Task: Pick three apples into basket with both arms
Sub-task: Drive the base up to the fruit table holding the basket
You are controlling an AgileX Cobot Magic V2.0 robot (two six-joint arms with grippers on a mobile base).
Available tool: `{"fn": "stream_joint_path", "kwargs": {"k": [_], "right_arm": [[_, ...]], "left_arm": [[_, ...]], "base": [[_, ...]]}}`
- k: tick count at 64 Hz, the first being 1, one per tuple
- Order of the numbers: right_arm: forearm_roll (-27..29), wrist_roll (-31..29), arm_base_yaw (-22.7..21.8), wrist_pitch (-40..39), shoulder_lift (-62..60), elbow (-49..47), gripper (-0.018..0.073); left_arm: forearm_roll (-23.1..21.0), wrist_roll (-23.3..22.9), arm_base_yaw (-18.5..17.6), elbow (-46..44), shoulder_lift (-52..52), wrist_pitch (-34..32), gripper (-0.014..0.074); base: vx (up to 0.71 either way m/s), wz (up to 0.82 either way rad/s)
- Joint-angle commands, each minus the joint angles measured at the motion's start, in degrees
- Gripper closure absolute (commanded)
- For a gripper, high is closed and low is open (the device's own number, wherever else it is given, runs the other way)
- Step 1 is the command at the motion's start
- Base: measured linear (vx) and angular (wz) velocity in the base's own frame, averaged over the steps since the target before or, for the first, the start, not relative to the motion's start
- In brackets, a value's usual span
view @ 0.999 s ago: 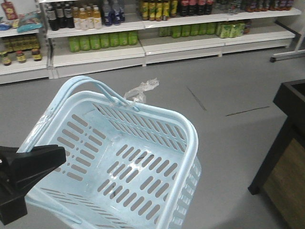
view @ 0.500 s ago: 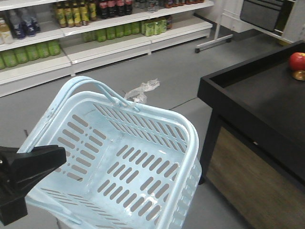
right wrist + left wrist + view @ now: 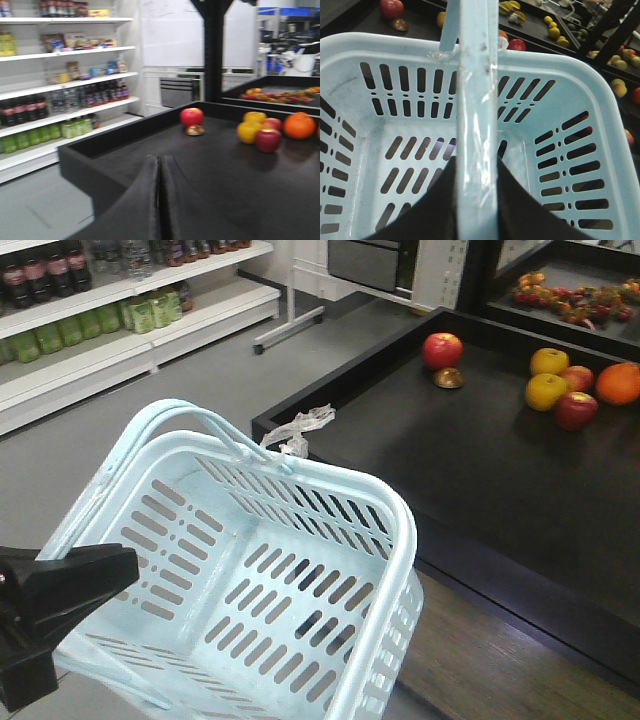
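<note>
— What has your left tool got?

— My left tool is clamped on the handle of the basket, with one black finger on each side of the strap. The basket hangs tilted in the air at the left edge of the counter.

— Describe the basket.

— It is pale blue-white plastic and rectangular, with a thick rolled rim. Rows of long slots run through the walls and the bottom. A scrap of clear film is crumpled where the handle meets the far rim.

— And your right tool?

— My right tool is closed, its two black fingers pressed flat together with nothing between them. It points across the counter from the near edge.

— Where are the apples?

— The lone apple is round and dark red. It sits near the counter's far left corner, just beside a small brown thing. The second apple is dark red with a yellow patch at the top. The third apple is paler. Both sit further right along the far edge, bunched with two yellow apples and an orange.
</note>
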Motion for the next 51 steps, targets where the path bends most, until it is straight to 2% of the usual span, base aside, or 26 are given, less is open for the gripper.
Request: {"fn": "stream_joint_path", "kwargs": {"k": [1, 29, 51], "right_arm": [[-0.38, -0.27, 0.11, -4.24, -0.71, 0.38, 0.0564], [-0.38, -0.27, 0.11, -4.24, -0.71, 0.38, 0.0564], [-0.38, -0.27, 0.11, -4.24, -0.71, 0.38, 0.0564]], "left_arm": [[-2.63, 0.0, -0.26, -1.71, -0.33, -3.15, 0.0603], [-2.63, 0.0, -0.26, -1.71, -0.33, -3.15, 0.0603], [-2.63, 0.0, -0.26, -1.71, -0.33, -3.15, 0.0603]], "base": [[0.14, -0.62], [0.13, -0.54], [0.1, -0.4]]}}
